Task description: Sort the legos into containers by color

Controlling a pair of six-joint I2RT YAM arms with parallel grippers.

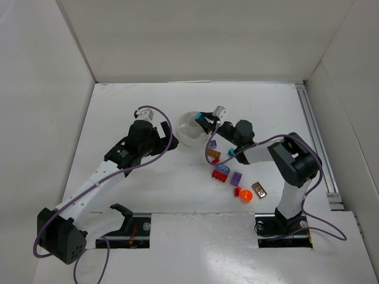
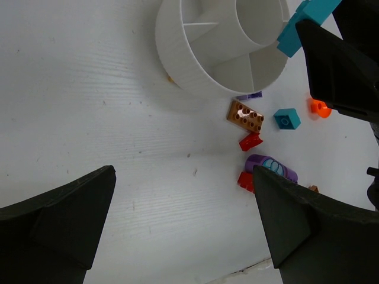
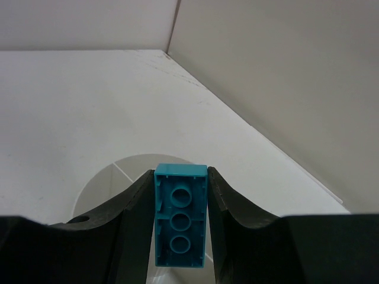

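Between the right gripper's [image 3: 179, 180] pinching fingers sits a teal brick [image 3: 180, 219], above the white dish's [image 1: 181, 134] 1 o'clock rim, loose legos [image 1: 228, 173] scattered at its 5 o'clock, while the left gripper [image 2: 183, 177] gapes wide at its 9 o'clock.

Robot lab cell: white table [image 1: 148, 177] boxed by plain white panels [image 1: 195, 35]; purple cables [image 1: 171, 137] trailing.

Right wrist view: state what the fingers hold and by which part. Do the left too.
The right fingers clamp a teal brick by its two long sides, its hollow underside showing. The left fingers stand open and hold nothing.
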